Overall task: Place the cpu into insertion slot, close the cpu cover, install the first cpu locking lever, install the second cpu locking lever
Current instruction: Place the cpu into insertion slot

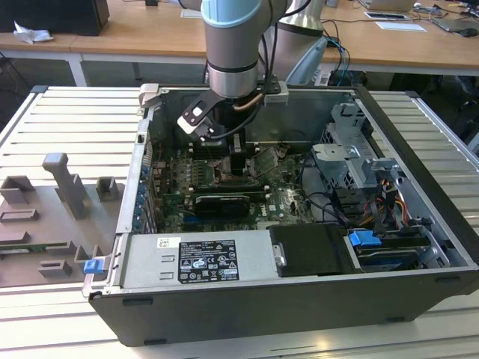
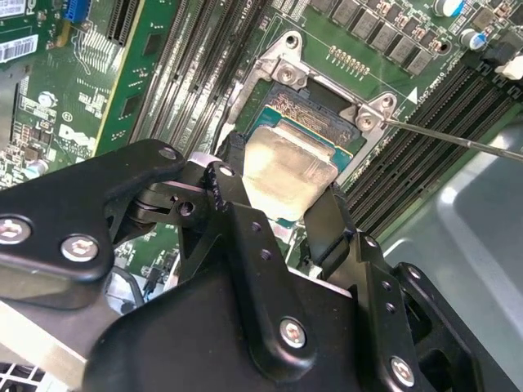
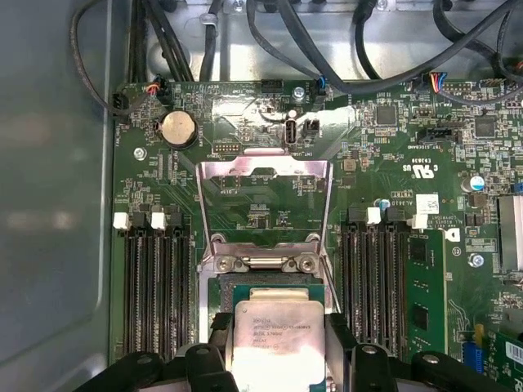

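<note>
My gripper point(image 2: 282, 196) is shut on the cpu point(image 2: 286, 167), a flat silver-topped chip with a green edge, pinched between the two black fingers point(image 3: 339, 339). The chip hangs tilted just over the insertion slot point(image 2: 315, 110), whose dark pin field shows beyond it. Whether it touches the slot I cannot tell. In the first wrist view the cpu point(image 3: 274, 335) covers the near part of the insertion slot point(image 3: 265, 287). The cpu cover point(image 3: 265, 167) stands swung open past its hinge. The exterior view has the gripper point(image 1: 230, 161) low inside the open computer case.
Black memory slots point(image 3: 155, 286) flank the socket on both sides. A thin metal lever point(image 2: 458, 140) sticks out from the socket corner. In the case sit a power supply point(image 1: 198, 258), a long black card point(image 1: 221, 202), a drive cage point(image 1: 348, 161) and cables point(image 1: 389, 209).
</note>
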You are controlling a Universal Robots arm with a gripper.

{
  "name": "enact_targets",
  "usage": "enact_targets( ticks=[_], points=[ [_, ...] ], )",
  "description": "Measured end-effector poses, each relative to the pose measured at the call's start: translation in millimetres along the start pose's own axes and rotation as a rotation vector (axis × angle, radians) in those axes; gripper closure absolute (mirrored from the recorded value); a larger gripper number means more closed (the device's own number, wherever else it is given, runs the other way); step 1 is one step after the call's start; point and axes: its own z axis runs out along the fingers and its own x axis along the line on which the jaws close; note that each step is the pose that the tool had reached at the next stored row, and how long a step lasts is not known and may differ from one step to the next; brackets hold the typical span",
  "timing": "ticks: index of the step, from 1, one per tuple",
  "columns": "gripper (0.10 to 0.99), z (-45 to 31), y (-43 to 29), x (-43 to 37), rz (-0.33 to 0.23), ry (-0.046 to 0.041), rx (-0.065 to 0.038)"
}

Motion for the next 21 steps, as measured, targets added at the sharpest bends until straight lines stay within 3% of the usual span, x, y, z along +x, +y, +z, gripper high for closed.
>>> enact_targets(
  ticks=[15, 21],
  points=[
    [0.549, 2.1, -1.8, 0.0, 0.000, 0.0001, 0.000],
    [0.549, 10.4, -3.3, 0.2, 0.000, -0.0003, 0.000]
  ],
)
